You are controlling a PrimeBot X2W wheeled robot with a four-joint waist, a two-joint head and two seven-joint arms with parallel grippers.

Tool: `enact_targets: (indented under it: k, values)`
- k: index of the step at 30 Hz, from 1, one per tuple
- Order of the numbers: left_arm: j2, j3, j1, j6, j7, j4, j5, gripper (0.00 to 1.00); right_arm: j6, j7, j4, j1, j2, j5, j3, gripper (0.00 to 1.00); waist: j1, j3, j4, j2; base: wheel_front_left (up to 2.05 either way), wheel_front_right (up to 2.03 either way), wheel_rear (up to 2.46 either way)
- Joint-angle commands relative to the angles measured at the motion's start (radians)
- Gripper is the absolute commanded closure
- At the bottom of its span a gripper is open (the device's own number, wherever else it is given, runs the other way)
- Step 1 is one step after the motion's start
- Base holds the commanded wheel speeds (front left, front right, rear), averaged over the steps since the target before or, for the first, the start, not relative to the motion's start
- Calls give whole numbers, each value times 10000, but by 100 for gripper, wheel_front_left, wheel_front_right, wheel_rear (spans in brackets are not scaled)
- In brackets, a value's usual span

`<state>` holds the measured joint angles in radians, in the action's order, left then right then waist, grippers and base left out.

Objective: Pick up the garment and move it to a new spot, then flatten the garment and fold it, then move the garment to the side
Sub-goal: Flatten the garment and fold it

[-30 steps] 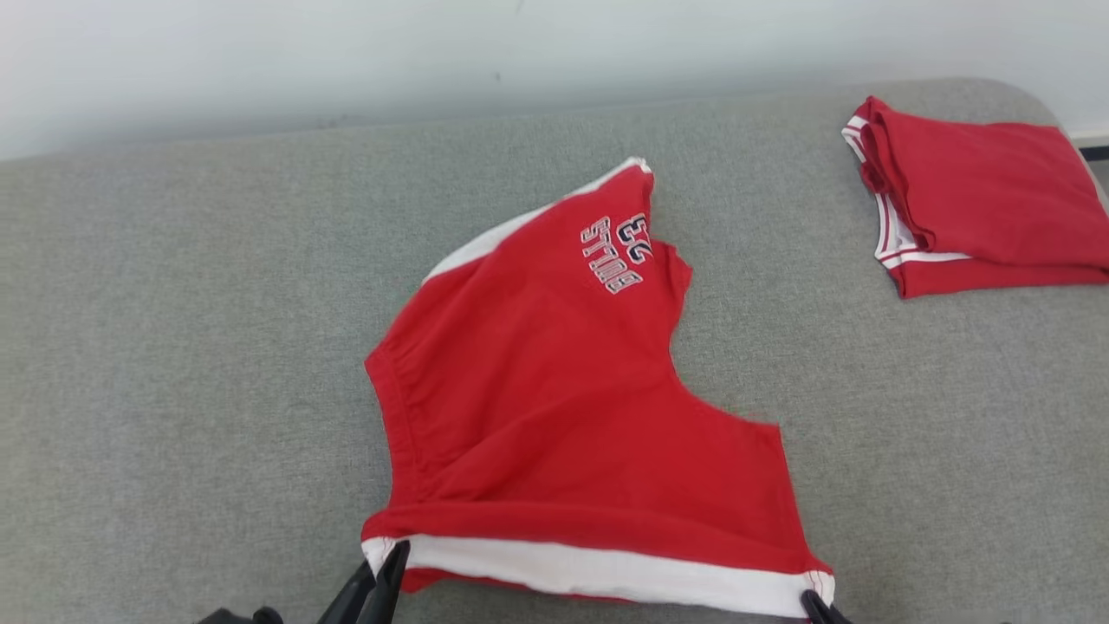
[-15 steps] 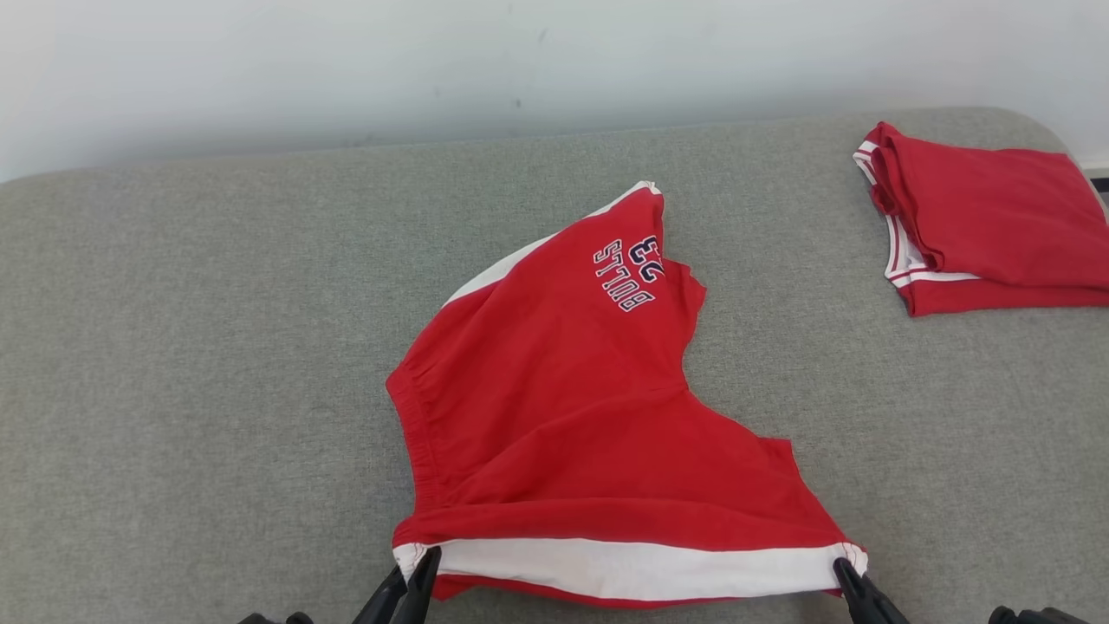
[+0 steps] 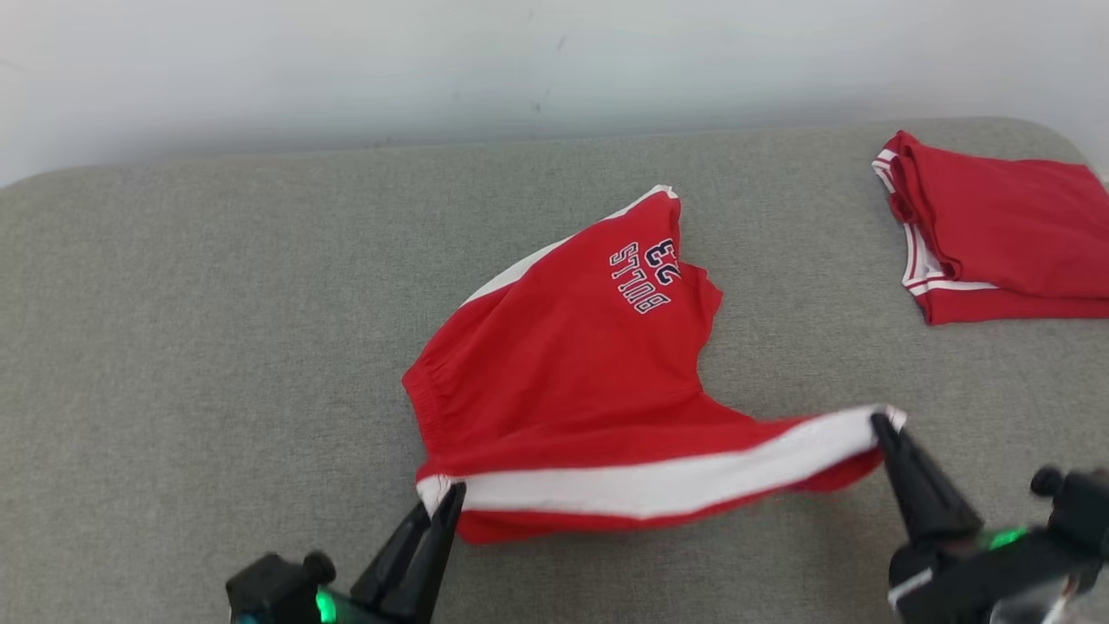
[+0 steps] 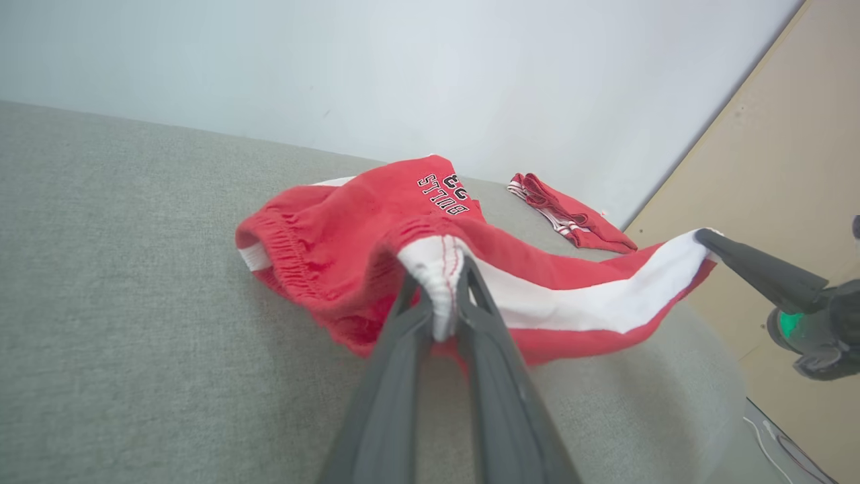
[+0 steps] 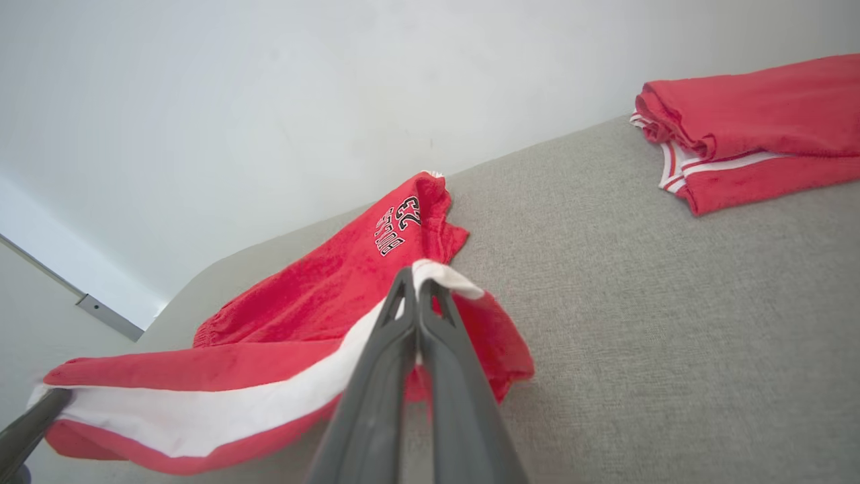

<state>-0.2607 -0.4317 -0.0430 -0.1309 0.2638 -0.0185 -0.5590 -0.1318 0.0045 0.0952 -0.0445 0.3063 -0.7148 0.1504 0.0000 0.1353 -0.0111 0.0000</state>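
Your left tool [image 3: 452,490] grips the near left corner of the red shorts [image 3: 563,373]. Its two dark fingers pinch the end of the white band [image 3: 658,481], and in the left wrist view the stitched white cloth bulges between them, so they stand slightly apart around it. Your right tool [image 3: 880,423] is closed tight on the other end of the same band, fingers pressed together with the white corner caught at their tips. The band runs between the two tools, raised off the grey cloth-covered bench [image 3: 173,347] and sagging a little in the middle. Its right end sits farther from you than its left end, so the band slants across the head view. The red layer below it hangs loose, with a shadow on the bench beneath. The rest of the shorts lies on the bench beyond the band, near the middle. The gathered waistband [image 3: 422,390] is on the left edge, and the lettering [image 3: 645,276], reading "BULLS 23", is upside down to you near the far tip. A folded red garment [image 3: 1005,217] with white trim rests at the far right of the bench, well apart from the shorts. A pale wall [image 3: 346,69] rises behind the bench, and the left wrist view shows a tan upright panel past the bench's right end.
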Motion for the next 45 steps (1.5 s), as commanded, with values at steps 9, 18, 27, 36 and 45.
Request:
enact_targets:
  k: [9,18,27,36,45]
  values:
    - [131,70,-2104,16,2,-500,-406,100,29,570,-1518,3372,389,59,-15,100,0,828,540,0,0,0,0]
    - [351,-224,-4875,15,2,-2077,-1258,100,29,893,-4714,7704,163,460,688,100,0,2122,1108,0,0,0,0]
    - [856,-517,-6538,15,2,-4145,-1500,100,29,195,-8513,10766,-168,1024,1699,100,0,2891,1623,0,0,0,0]
    - [952,-551,-6722,15,2,-4667,-1192,0,29,-511,-10184,11412,-251,800,2746,0,0,2759,1643,0,0,0,0]
    - [802,490,-5645,15,2,-4196,-304,0,29,-814,-10142,10865,397,127,3853,0,0,2239,1534,0,0,0,0]
